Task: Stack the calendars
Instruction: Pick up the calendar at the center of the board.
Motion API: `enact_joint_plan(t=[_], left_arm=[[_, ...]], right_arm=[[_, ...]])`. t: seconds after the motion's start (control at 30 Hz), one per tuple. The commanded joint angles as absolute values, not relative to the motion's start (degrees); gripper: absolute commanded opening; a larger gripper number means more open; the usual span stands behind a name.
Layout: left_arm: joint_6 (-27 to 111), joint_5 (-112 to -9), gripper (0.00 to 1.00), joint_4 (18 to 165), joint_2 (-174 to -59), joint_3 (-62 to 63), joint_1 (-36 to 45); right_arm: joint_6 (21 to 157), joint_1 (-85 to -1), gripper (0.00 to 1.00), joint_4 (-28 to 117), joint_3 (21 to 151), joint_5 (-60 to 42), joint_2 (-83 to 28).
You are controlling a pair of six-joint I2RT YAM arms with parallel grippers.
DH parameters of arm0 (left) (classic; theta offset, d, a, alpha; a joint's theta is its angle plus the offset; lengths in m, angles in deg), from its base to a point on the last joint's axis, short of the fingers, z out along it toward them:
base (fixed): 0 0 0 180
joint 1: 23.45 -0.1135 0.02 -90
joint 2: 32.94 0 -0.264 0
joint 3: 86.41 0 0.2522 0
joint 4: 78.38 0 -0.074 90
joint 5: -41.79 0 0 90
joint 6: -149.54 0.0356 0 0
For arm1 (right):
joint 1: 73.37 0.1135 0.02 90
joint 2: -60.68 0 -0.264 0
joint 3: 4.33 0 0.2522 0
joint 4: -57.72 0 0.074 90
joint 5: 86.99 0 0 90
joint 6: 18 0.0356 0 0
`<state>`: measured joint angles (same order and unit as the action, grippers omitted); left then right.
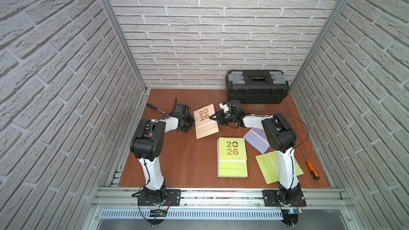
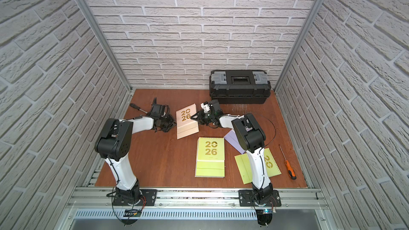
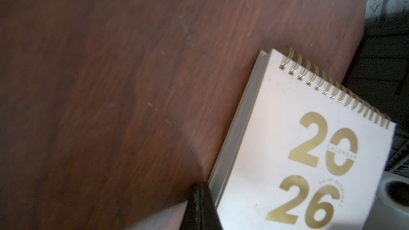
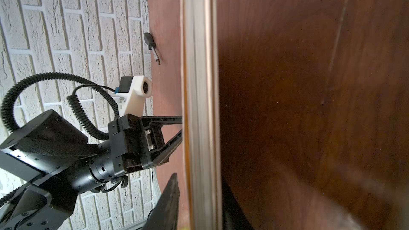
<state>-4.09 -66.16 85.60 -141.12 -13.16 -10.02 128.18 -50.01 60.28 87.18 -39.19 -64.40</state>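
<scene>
The peach-pink calendar (image 1: 205, 120) (image 2: 187, 118) lies at the back middle of the table, cover up. My left gripper (image 1: 193, 124) (image 3: 201, 188) is shut, and its tip rests against that calendar's left edge. My right gripper (image 1: 210, 118) (image 4: 200, 179) straddles the right edge (image 4: 201, 107), with one finger (image 4: 170, 202) over the cover and one below. A thin gap still shows at the upper finger. A lime green calendar (image 1: 232, 157) tops a small pile in front. A lavender calendar (image 1: 256, 139) and another green one (image 1: 266, 170) lie partly under my right arm.
A black toolbox (image 1: 256, 86) stands at the back right against the wall. A black-handled screwdriver (image 1: 155, 107) lies at the back left behind my left wrist. An orange-handled screwdriver (image 1: 312, 170) lies near the right wall. Brick walls close in three sides.
</scene>
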Motion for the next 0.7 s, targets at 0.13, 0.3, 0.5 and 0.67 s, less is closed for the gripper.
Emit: enact_joint_plan(t=[0.13,0.3,0.5,0.67], left_arm=[[-3.49,-66.38,0.0,83.05,-139.26,-14.37,-9.99],[-3.32,-66.37,0.0,82.48,-137.82,-14.22,-10.0],[-2.25,-65.67,0.0,80.38,-134.68,-13.59,-9.99],[-1.31,-65.65,0.0,78.36,-132.31,-13.0,-9.96]], right_arm=[[125.65,-50.08,0.16,59.47,87.64,-39.38,-60.88],[124.69,-50.08,0.11,58.4,87.43,-39.64,-60.05],[124.86,-49.99,0.03,58.64,87.08,-40.03,-58.19],[124.34,-49.99,0.03,57.78,85.76,-39.71,-55.11]])
